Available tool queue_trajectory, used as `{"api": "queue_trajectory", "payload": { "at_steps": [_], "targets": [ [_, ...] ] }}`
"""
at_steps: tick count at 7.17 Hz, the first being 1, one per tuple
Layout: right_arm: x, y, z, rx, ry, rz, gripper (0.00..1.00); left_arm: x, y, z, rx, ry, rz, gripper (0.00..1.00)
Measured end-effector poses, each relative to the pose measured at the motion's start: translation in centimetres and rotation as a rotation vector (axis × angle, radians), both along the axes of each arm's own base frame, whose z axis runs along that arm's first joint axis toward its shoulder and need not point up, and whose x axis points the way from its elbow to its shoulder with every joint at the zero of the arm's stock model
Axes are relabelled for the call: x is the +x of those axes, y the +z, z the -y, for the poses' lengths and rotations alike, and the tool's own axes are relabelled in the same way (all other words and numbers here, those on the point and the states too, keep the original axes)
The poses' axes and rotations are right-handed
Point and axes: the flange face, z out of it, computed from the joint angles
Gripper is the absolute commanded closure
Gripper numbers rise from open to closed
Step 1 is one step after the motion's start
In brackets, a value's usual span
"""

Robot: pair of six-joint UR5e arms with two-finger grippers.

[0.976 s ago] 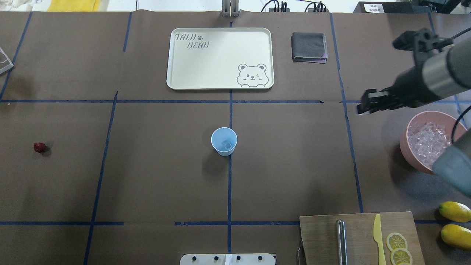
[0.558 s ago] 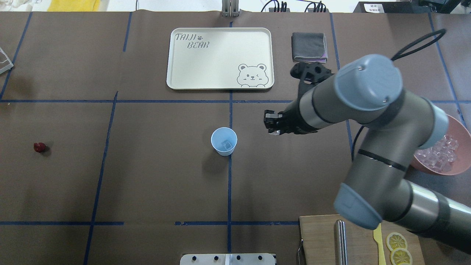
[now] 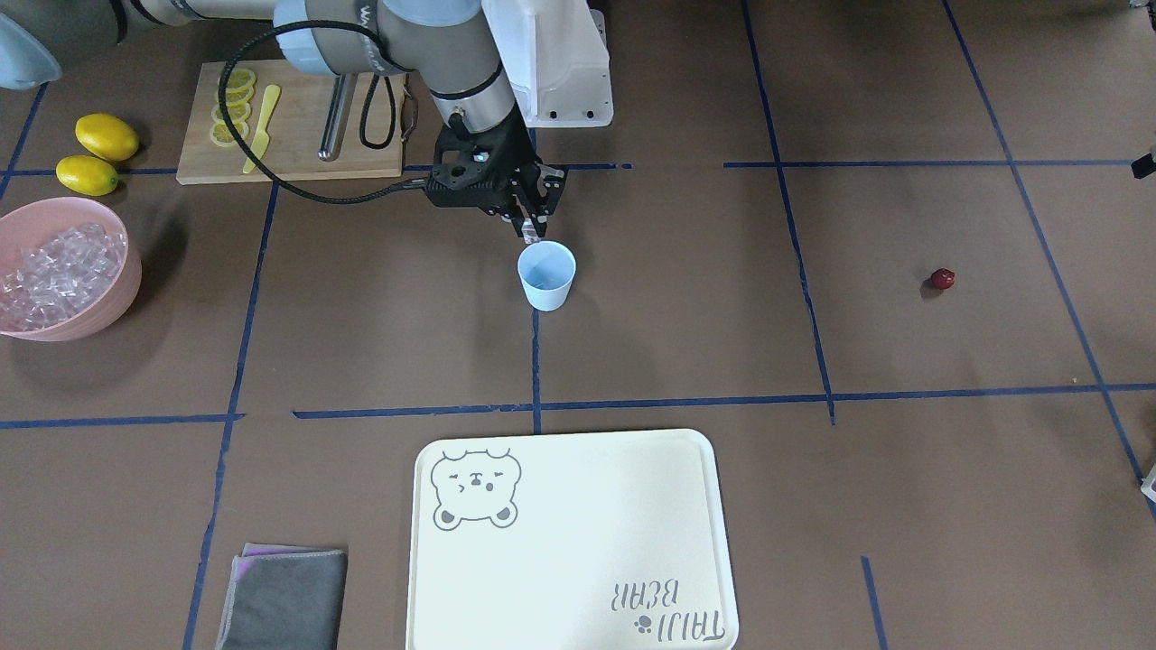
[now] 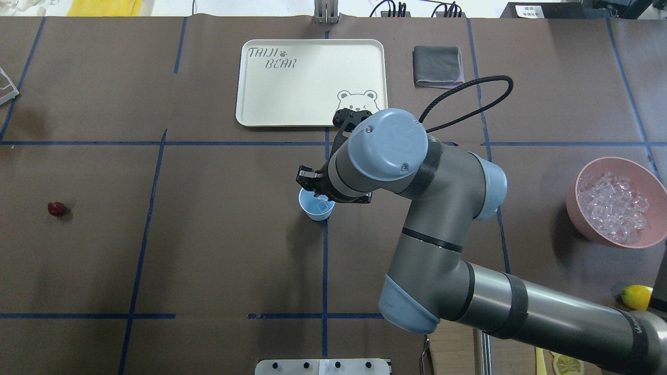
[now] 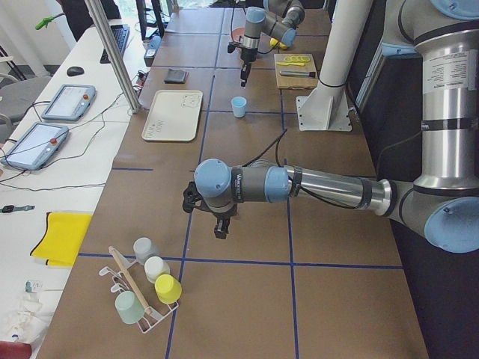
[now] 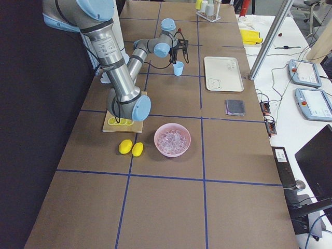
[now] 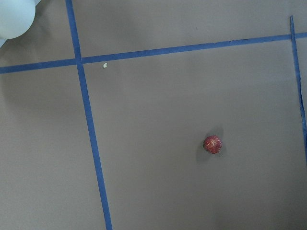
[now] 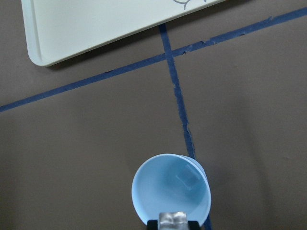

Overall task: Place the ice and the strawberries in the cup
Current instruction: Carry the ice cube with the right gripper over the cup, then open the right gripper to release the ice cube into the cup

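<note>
While right jaws pinch ice cube [image 8: 172, 219] over cup [image 3: 546, 293], left jaws' state cannot be told, strawberry [image 7: 212, 143] apart

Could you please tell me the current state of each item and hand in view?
Small pale-blue plastic cup: upright, one clear ice cube inside.
Right hand: shut on a second ice cube, above the cup's rim.
Small dark-red strawberry: lying untouched, apart from both hands.
Large pink bowl: upright, heaped with ice cubes.
Left hand: open or shut, cannot tell.
Grey cloth: folded.
</note>
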Motion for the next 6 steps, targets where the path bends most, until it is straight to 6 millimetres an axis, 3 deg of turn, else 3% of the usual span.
{"api": "queue_trajectory", "payload": {
  "at_steps": [2,3,5,6],
  "targets": [
    [-1.4,0.3,0.6,-0.008,0.000,-0.023,0.61,0.0,0.0,0.0,0.001,0.000,0.000,0.00],
    [-1.7,0.7,0.8,-0.004,-0.005,-0.034,0.47,0.0,0.0,0.0,0.001,0.000,-0.001,0.00],
    [-2.0,1.5,0.8,0.008,-0.018,-0.050,0.46,0.0,-0.1,0.0,0.002,0.000,-0.001,0.00],
    [-2.0,1.6,0.8,0.013,-0.023,-0.053,0.41,0.0,-0.2,-0.1,0.003,-0.001,0.000,0.00]
  ]
}}
